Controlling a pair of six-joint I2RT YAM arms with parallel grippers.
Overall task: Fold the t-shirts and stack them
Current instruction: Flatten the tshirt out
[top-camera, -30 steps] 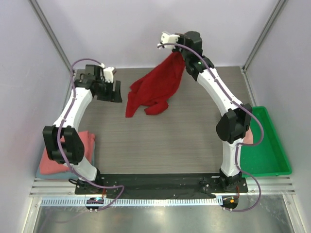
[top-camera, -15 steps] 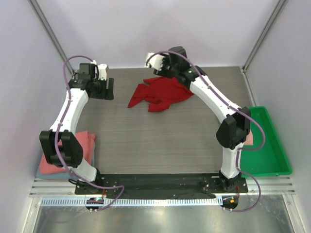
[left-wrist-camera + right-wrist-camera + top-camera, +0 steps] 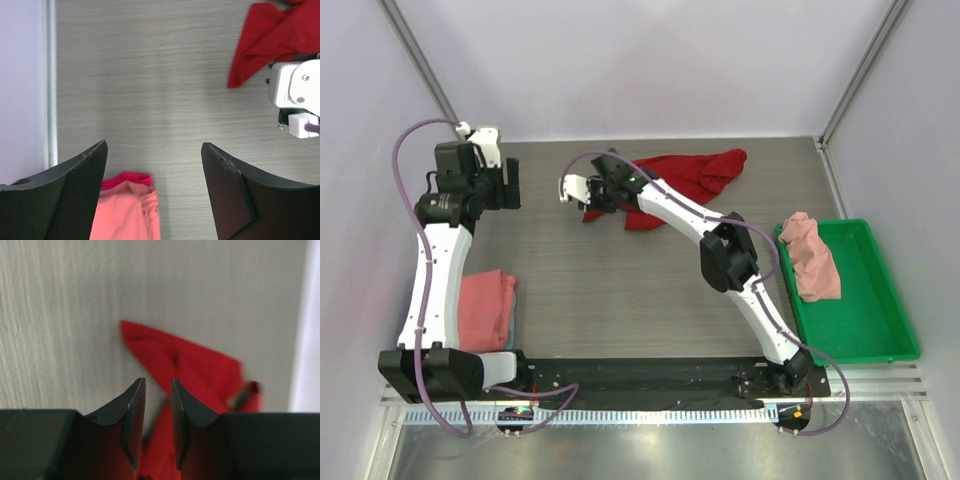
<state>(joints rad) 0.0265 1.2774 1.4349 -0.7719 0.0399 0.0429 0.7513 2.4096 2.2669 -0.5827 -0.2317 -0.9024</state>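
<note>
The deep red t-shirt (image 3: 685, 175) lies stretched across the far middle of the table. My right gripper (image 3: 588, 192) is at its left end, jaws nearly closed with red cloth (image 3: 200, 370) lying below them. My left gripper (image 3: 510, 185) is open and empty, held above the table to the left of the red shirt. In the left wrist view my left gripper (image 3: 155, 145) hangs over bare table, with the red shirt (image 3: 270, 40) at top right. A folded salmon-pink t-shirt (image 3: 480, 310) lies at the near left, a blue-grey edge (image 3: 514, 305) beside it. Another salmon-pink t-shirt (image 3: 810, 258) lies crumpled in the tray.
The bright green tray (image 3: 865, 320) stands at the right edge of the table. White walls and metal posts close in the back and sides. The right arm's links (image 3: 725, 255) cross the middle of the table.
My right gripper has swung down and left, drawing the red shirt from hanging in the air to lying stretched on the table. My left gripper has pulled back to the left.
</note>
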